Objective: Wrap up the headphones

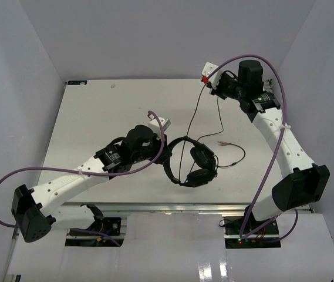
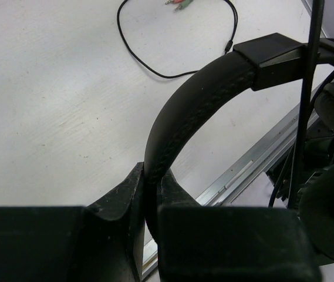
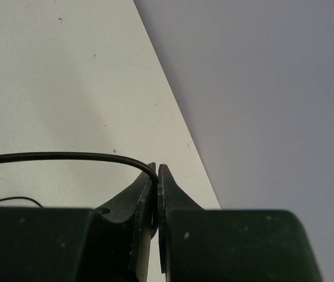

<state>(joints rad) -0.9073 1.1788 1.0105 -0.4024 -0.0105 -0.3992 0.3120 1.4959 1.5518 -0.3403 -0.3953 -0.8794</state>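
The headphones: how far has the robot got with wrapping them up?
Barely started. Done: the left gripper is clamped on the headband of the headphones, and the right gripper pinches the cord. In hand: that cord is drawn out toward the far right corner of the table. Left: no turns of cord show around the headphones, and the plug end lies loose on the table.

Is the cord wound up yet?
No, spread out: the cord runs loose from the headphones to the right hand.
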